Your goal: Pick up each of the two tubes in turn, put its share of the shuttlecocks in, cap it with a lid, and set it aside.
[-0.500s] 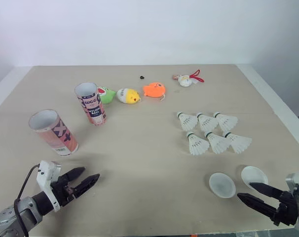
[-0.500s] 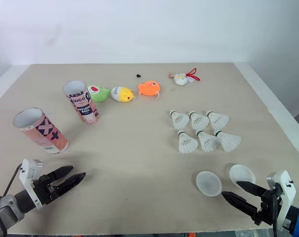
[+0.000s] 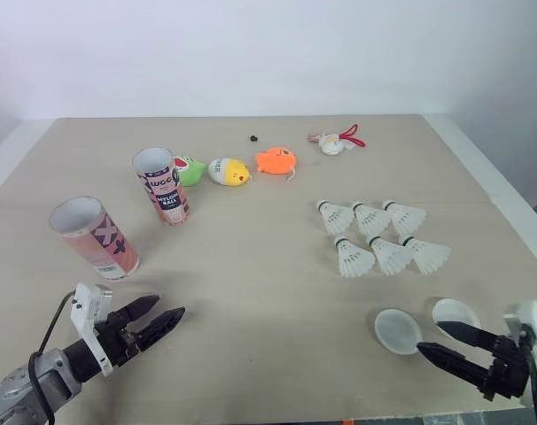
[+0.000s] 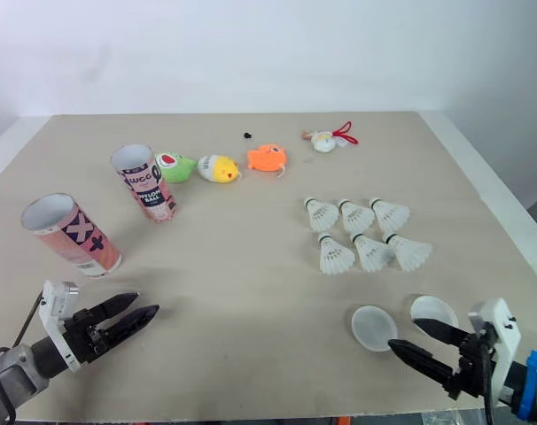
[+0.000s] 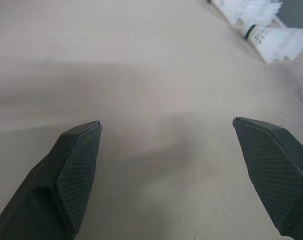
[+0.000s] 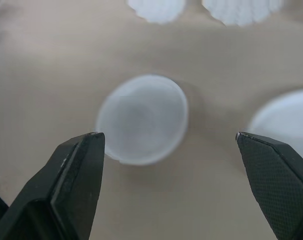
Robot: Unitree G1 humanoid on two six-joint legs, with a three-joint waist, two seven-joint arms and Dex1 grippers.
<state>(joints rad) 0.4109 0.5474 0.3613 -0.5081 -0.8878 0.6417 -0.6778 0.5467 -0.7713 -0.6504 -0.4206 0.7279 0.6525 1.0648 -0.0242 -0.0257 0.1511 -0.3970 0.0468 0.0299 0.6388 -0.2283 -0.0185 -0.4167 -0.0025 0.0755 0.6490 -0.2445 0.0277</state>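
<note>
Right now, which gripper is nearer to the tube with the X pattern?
Left. The left gripper hangs open just short of the X-patterned tube, on the robot's side of it. The right gripper, also open, is far off to the right, by the lids.

My right pincer (image 6: 168, 134) stands wide apart over the beige worktop (image 6: 46, 65), its black fingers (image 6: 76, 175) holding nothing. A round whitish lid (image 6: 143, 119) lies flat ahead between them. A second lid (image 6: 284, 120) sits near one fingertip. Beyond the lids lie the feather skirts of one shuttlecock (image 6: 156, 6) and another shuttlecock (image 6: 241, 7).
</note>
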